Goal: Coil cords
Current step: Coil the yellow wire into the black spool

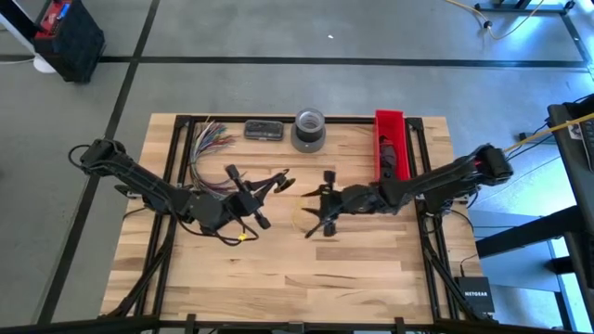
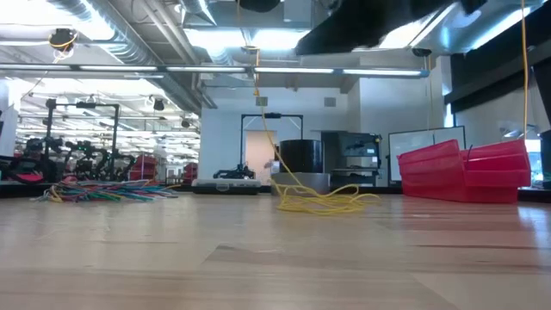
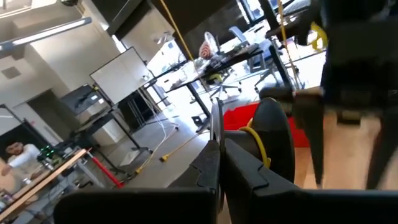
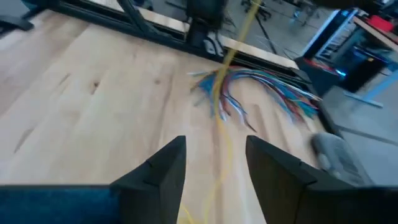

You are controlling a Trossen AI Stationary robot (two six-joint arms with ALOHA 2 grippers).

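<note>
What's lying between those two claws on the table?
A thin yellow cord, loosely looped on the wood between left gripper and right gripper; the high view shows it.

Grey concrete floor (image 1: 278,88) is spreading around the table, with dark lines (image 1: 306,61) crossing it. A black case (image 1: 67,37) is standing on the floor at the far left corner. Ceiling ducts (image 2: 103,21) and strip lights (image 2: 241,39) are running overhead, lighting the hall brightly. A white wall (image 2: 228,142) is closing the back, with a dark doorway frame (image 2: 274,142) standing in it. Racks of equipment (image 2: 77,155) are filling the left side. A whiteboard (image 3: 124,71) is standing on a stand, and desks with chairs (image 3: 227,68) are sitting behind it. A person (image 3: 18,158) is standing at a workbench (image 3: 43,180).
</note>
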